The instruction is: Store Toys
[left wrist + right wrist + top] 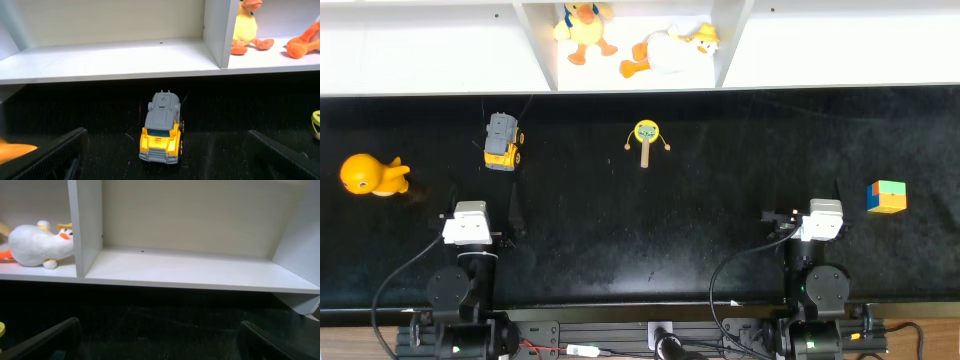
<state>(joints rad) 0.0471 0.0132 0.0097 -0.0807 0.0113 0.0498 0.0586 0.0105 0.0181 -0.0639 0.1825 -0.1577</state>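
1. Your toy truck stands on the black table, near the white shelf and straight ahead of the left gripper.
2. On the same table an orange duck lies far left, a rattle mid-table and a coloured cube far right.
3. A yellow plush duck and a white plush duck lie in the shelf's middle compartment.
4. The left gripper and the right gripper both have their fingers spread wide, holding nothing.
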